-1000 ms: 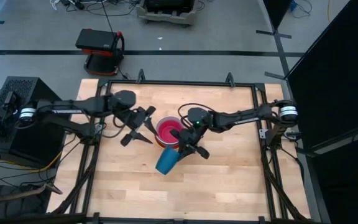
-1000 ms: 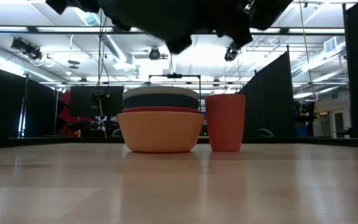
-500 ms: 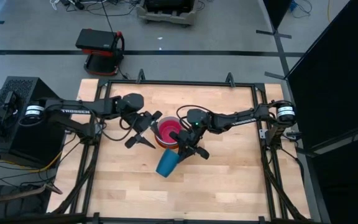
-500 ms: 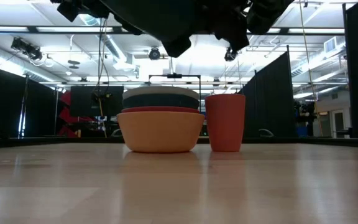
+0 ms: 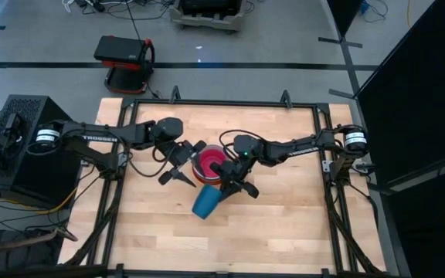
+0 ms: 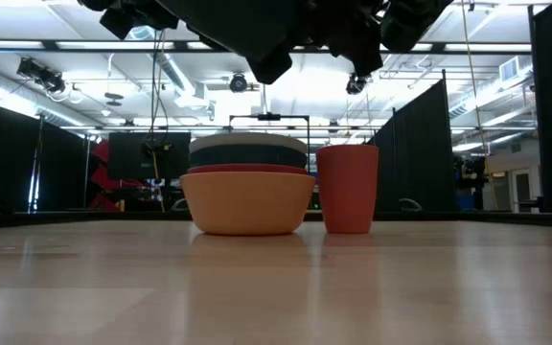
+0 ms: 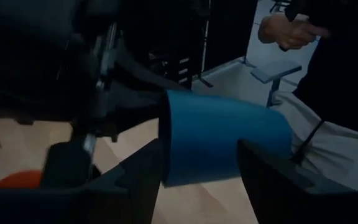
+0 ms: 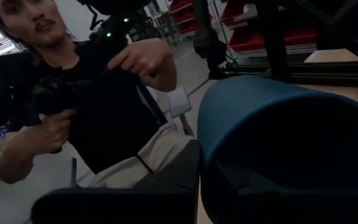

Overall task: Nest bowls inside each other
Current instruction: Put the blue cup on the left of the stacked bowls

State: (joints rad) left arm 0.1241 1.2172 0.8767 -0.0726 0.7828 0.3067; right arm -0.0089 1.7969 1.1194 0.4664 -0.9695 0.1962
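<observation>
The stack of bowls (image 5: 209, 164) sits near the table's middle, pink one on top, orange at the base in the low view (image 6: 247, 201), with an orange cup (image 6: 348, 189) just beside it. The right gripper (image 5: 224, 186), at the stack's five o'clock, is clamped on the rim of a blue cup (image 5: 206, 201); the left gripper (image 5: 180, 162), fingers spread, hovers at nine o'clock. The cup looks best carried clear of the stack, kept level, so its rim does not clip the bowls.

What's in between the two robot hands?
In the high view, the stack of bowls, pink one on top, sits between the open left hand and the right hand, which grips a blue cup.
</observation>
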